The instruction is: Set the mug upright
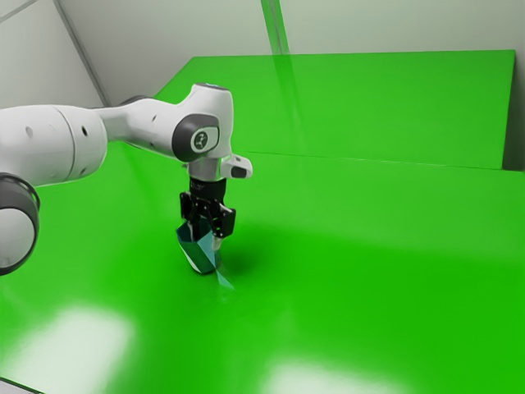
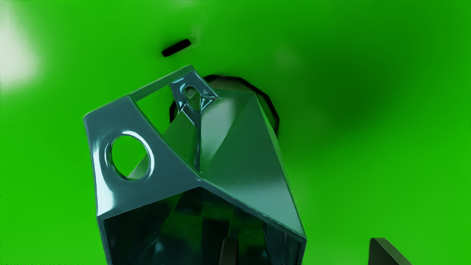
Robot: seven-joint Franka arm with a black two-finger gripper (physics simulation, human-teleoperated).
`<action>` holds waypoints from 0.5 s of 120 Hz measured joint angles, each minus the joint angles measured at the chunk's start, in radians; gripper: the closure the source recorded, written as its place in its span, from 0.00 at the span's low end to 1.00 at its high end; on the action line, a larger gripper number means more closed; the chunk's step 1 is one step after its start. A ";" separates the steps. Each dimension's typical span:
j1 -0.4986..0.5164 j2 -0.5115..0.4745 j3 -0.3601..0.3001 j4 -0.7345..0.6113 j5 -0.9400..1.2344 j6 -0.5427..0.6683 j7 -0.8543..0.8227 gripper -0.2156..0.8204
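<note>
Reaches down over the green table (image 1: 369,287) with the gripper (image 1: 206,238) spread open, with one finger (image 2: 229,252) inside the mouth of the mug (image 1: 197,251) just below and the other (image 2: 386,252) outside, apart from its wall.

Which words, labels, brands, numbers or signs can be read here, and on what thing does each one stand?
There are no readable words, brands or numbers.
Arm: a small dark emblem, too small to make out.
Mug: no lettering visible.

A glossy green tabletop (image 1: 394,287); a pale wall (image 1: 164,33) behind; a narrow green strip (image 1: 276,25)
</note>
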 joint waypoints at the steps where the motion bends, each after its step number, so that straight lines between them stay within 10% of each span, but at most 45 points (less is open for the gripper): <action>1: 0.000 -0.001 0.000 0.000 0.000 0.000 -0.001 0.45; 60: 0.009 -0.099 0.057 0.289 -0.081 -0.010 0.007 0.23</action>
